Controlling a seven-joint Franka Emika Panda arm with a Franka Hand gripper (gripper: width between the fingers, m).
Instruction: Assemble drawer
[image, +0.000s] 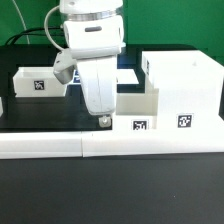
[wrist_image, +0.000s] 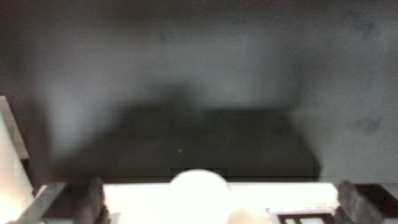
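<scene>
The tall white box casing (image: 182, 85) stands at the exterior view's right, with a tag on its front. One knobbed tray (image: 137, 108) sits against its left front side, and a second tray (image: 40, 82) lies at the far left. My gripper (image: 101, 119) hangs low at the near tray's left end. In the wrist view the gripper (wrist_image: 210, 203) is open. Its dark fingers (wrist_image: 64, 203) stand on either side of the white tray (wrist_image: 151, 205), whose round knob (wrist_image: 198, 184) is centred between them. I cannot tell whether the fingers touch the tray.
Long low white border bars (image: 100, 146) run along the front of the black table (image: 40, 112). Green cloth and cables lie behind the arm. Dark table surface (wrist_image: 178, 80) fills the wrist view beyond the tray.
</scene>
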